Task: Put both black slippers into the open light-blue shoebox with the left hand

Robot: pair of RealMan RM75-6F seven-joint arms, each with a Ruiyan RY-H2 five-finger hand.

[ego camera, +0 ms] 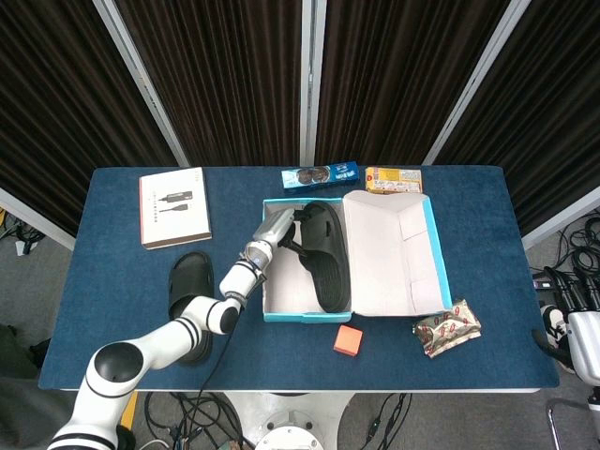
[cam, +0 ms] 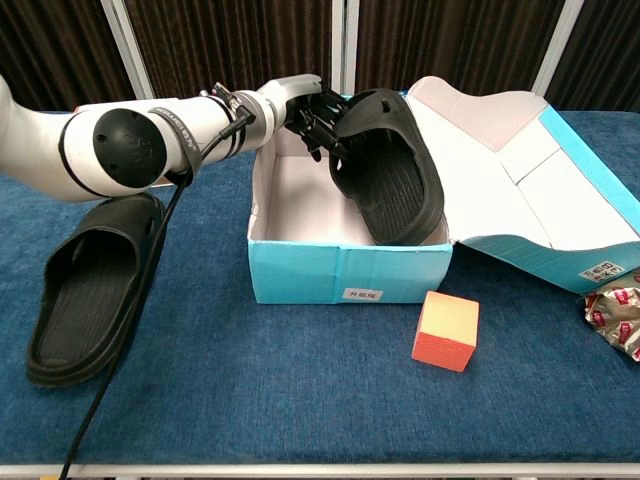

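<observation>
One black slipper [ego camera: 323,253] [cam: 393,170] stands tilted on its edge inside the open light-blue shoebox [ego camera: 300,309] [cam: 345,270], leaning against the box's right wall. My left hand [ego camera: 286,228] [cam: 312,108] grips its strap end over the box's back left part. The second black slipper [ego camera: 186,298] [cam: 92,282] lies flat on the blue table [ego camera: 112,281], sole down, left of the box. The box's lid [ego camera: 394,248] [cam: 520,180] lies folded open to the right. My right hand is off to the right of the table.
An orange cube [ego camera: 348,339] [cam: 446,329] sits just in front of the box. A crumpled snack wrapper [ego camera: 446,326] lies at front right. A booklet [ego camera: 174,206] lies at back left, and two flat packets [ego camera: 321,174] [ego camera: 394,178] lie behind the box.
</observation>
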